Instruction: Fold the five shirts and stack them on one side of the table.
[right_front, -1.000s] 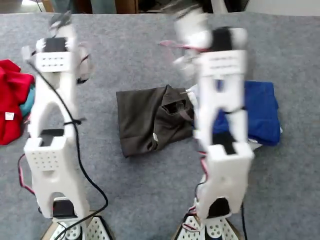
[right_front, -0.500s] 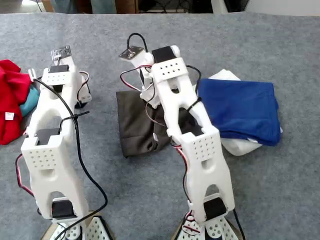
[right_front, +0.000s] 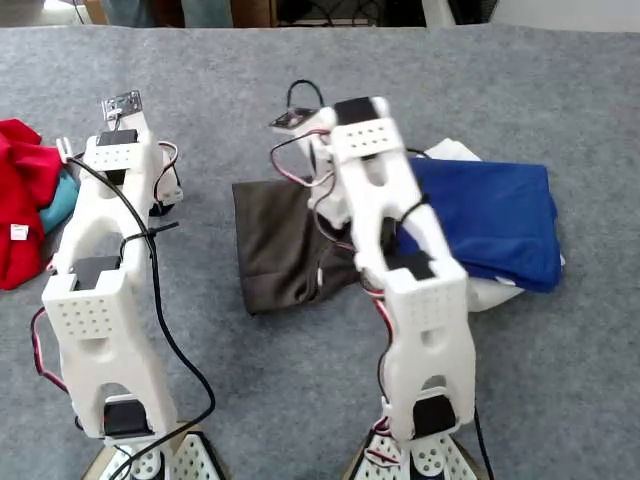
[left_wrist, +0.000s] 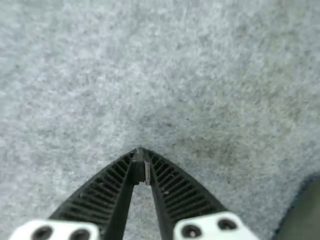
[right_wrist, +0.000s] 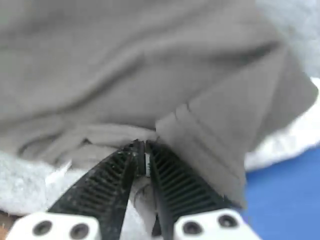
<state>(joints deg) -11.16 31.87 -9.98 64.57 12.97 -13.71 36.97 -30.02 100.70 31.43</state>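
Note:
A dark brown shirt (right_front: 275, 245) lies loosely folded at mid-table. Right of it a folded blue shirt (right_front: 490, 220) rests on a white one (right_front: 485, 293). A red shirt (right_front: 20, 200) and a teal one (right_front: 62, 200) are bunched at the left edge. My right arm (right_front: 390, 230) leans over the brown shirt's right part. In the right wrist view my right gripper (right_wrist: 141, 146) is shut, its tips against a hem of the brown shirt (right_wrist: 150, 65), with white cloth (right_wrist: 285, 140) and blue cloth (right_wrist: 290, 200) beside it. My left gripper (left_wrist: 140, 152) is shut just above bare carpet.
The table is covered in grey carpet (right_front: 200, 330). My left arm (right_front: 100, 230) stands between the red pile and the brown shirt. Open carpet lies along the far side and at the front right.
My right arm swung from above the blue shirt left and down onto the brown shirt, then shifted slightly right. The left arm settled a little lower and then kept still.

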